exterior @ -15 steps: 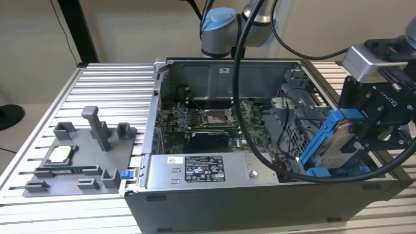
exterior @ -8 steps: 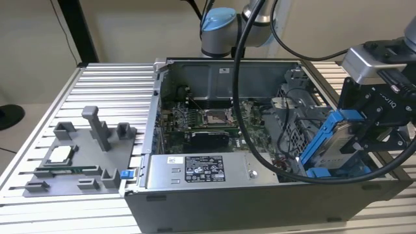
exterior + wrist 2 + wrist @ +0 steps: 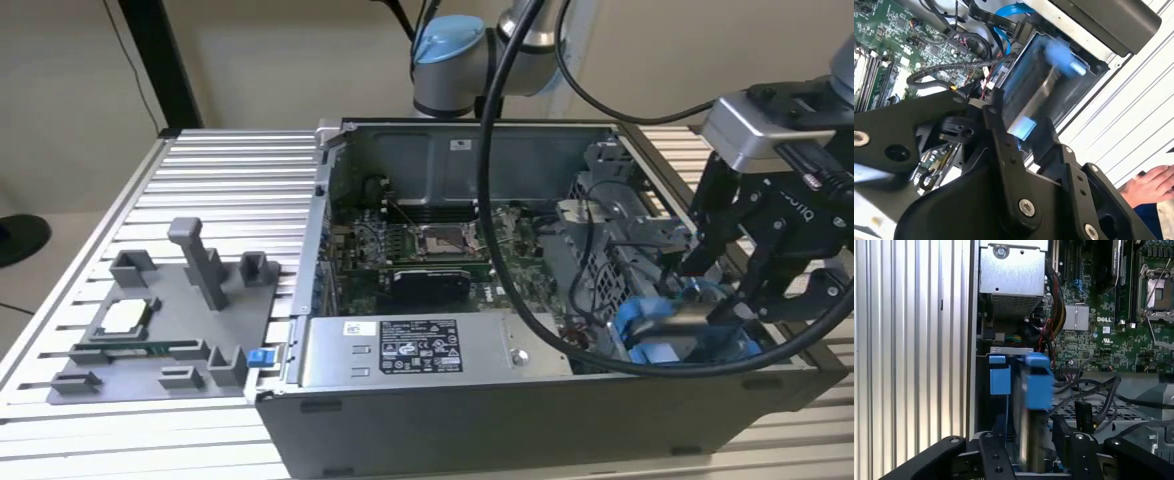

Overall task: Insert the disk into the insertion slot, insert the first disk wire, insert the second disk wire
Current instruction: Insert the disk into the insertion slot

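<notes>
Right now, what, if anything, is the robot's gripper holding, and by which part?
Nothing: the silver-grey disk in its blue plastic carrier stands between the black gripper's open fingers, let go.

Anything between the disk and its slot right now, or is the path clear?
Nothing visible blocks it. The gripper has let go of the disk right at the insertion slot, apparently partly inside; the black cables lie beside the slot, not across it.

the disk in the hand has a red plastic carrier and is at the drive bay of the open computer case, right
No, the carrier is bright blue, not red; the first wrist view shows it. The rest stands: the disk is between the hand's open fingers, at the drive bay of the open computer case.
</notes>
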Robot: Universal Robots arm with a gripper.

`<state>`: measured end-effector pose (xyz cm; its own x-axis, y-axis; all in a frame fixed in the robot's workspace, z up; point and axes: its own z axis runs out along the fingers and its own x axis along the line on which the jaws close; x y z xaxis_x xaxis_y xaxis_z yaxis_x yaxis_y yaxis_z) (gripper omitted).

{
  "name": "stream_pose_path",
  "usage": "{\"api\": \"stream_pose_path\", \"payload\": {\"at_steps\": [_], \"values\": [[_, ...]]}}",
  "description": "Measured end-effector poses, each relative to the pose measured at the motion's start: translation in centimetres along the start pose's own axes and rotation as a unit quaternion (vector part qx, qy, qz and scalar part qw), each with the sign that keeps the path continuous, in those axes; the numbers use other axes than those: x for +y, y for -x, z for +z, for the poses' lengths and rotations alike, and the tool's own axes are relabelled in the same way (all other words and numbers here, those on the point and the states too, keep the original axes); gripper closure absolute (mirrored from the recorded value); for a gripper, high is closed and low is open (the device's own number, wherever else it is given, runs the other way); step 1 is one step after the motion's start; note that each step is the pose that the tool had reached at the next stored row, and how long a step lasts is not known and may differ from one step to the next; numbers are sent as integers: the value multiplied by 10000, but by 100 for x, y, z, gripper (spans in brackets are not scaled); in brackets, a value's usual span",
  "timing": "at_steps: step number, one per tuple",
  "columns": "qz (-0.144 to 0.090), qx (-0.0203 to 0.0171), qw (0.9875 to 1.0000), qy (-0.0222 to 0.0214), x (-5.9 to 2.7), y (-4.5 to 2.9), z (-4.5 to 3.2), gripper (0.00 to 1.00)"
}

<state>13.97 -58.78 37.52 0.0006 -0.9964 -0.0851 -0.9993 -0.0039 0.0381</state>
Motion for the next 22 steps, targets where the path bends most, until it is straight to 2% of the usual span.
{"api": "stream_pose_path", "payload": {"at_steps": [4,8,11,16,22], "values": [[2,-1,10000,9,3,4,-51,0],[3,0,10000,25,6,12,-146,0],[2,-1,10000,26,14,34,-159,0],[3,33,10000,26,89,180,-141,0],[0,83,10000,27,150,311,-123,0]]}}
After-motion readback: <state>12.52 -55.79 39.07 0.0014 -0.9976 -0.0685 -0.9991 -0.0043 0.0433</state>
